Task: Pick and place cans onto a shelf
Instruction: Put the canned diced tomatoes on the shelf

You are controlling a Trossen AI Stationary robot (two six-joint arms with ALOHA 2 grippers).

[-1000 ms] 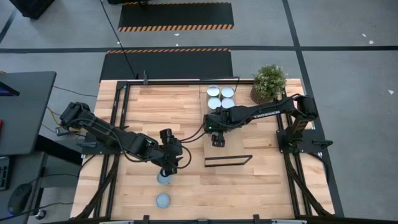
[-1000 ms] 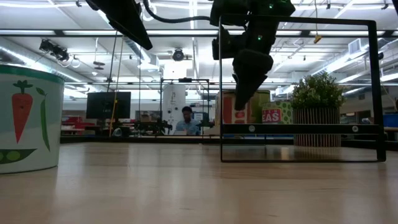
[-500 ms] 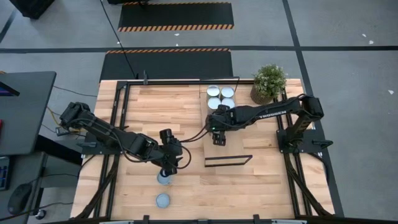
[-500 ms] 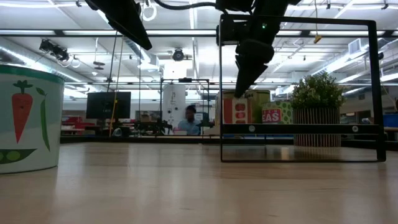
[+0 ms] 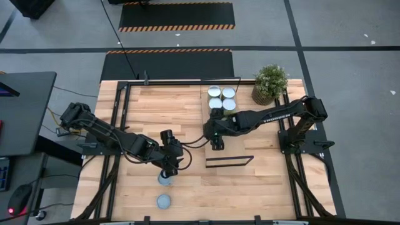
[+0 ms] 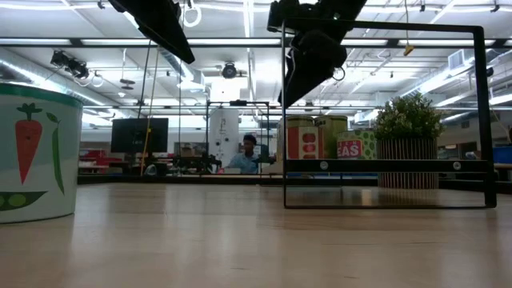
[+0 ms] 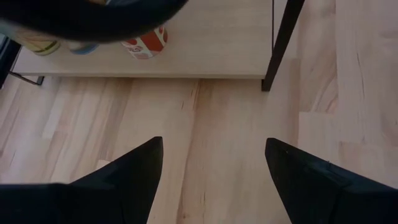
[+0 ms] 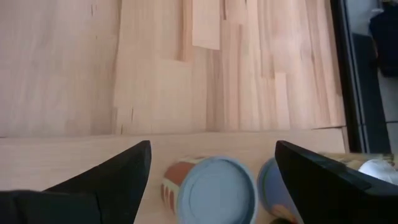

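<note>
Several cans with pale round tops stand on the far end of the shelf, a light-wood board in a black wire frame. Two more cans stand on the table near its front edge, one right by my left gripper and one nearer; the nearer one shows large in the low view. My left gripper is open and empty. My right gripper is open and empty, raised over the shelf's left side; its wrist view shows two shelf cans.
A potted green plant stands at the table's far right corner, beside the shelf. Black rails run along the table's left and right sides. Bare wood lies left of the shelf. A person sits in the room beyond.
My right gripper has risen and gone a little toward the table's left edge, staying open and empty. The cans and the shelf have kept still.
</note>
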